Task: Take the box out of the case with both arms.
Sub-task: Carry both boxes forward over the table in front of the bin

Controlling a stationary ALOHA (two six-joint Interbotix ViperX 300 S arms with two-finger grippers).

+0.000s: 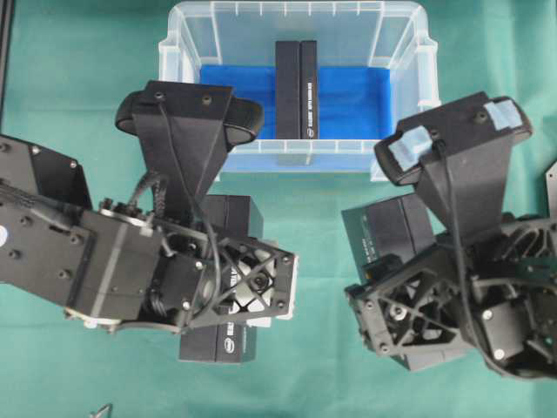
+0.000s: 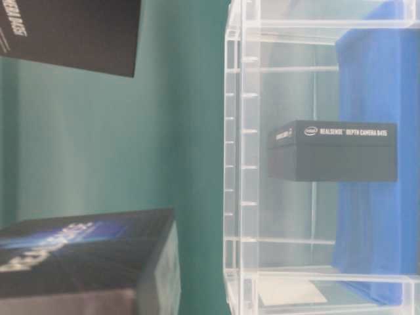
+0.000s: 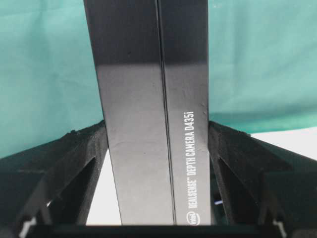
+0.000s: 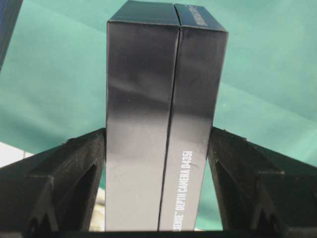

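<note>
The clear case [image 1: 178, 52] [image 2: 233, 164] stands at the back on its blue sheet. Inside it a black RealSense box [image 1: 296, 87] [image 2: 335, 151] stands on its narrow side. In front of the case, my left gripper [image 1: 235, 287] [image 3: 157, 129] is shut on a second black box [image 1: 231, 213] [image 3: 148, 99], its fingers [image 3: 89, 148] pressing both sides. My right gripper [image 1: 396, 279] [image 4: 158, 131] is shut on a third black box [image 1: 387, 231] [image 4: 163, 99], fingers [image 4: 84, 153] against its sides. Both fingertips are hidden under the arms in the overhead view.
Green cloth [image 1: 87, 87] covers the table. A white sheet [image 3: 104, 198] lies under the left gripper. Two black boxes [image 2: 65, 29] [image 2: 85, 256] fill the left corners of the table-level view. A black plate [image 1: 550, 174] sits at the right edge.
</note>
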